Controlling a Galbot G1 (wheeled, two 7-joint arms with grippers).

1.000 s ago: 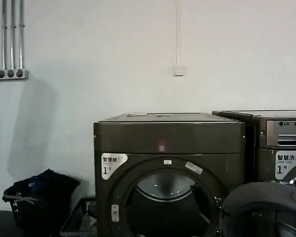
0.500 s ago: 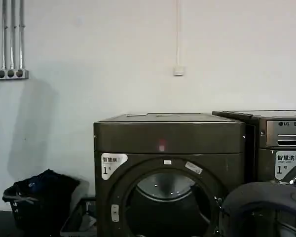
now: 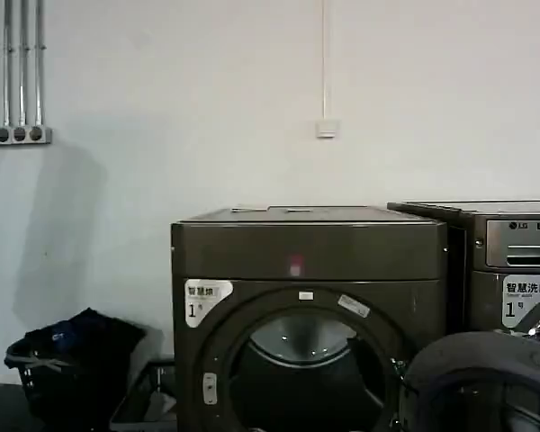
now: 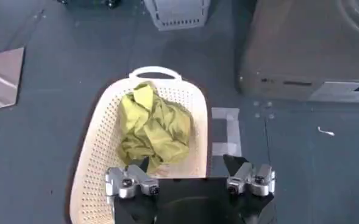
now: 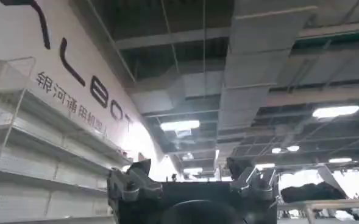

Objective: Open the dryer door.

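The dryer (image 3: 306, 252) stands in the middle of the head view, dark bronze-grey with a reddish light and a white "1" sticker. Its round opening (image 3: 301, 360) is uncovered and the drum shows inside. The dryer door (image 3: 486, 382) hangs swung out to the right, dark inner face toward me, in front of the neighbouring machine. My left gripper (image 4: 188, 164) is open, pointing down over a white basket, with the dryer's base (image 4: 307, 49) beyond it. My right gripper (image 5: 189, 165) is open and points up at the ceiling, holding nothing.
A machine with a silver LG panel (image 3: 513, 261) stands right of the dryer. A black basket of dark laundry (image 3: 72, 360) and a grey tray (image 3: 148, 400) sit on the floor at its left. The white basket (image 4: 106, 152) holds a yellow cloth (image 4: 152, 125).
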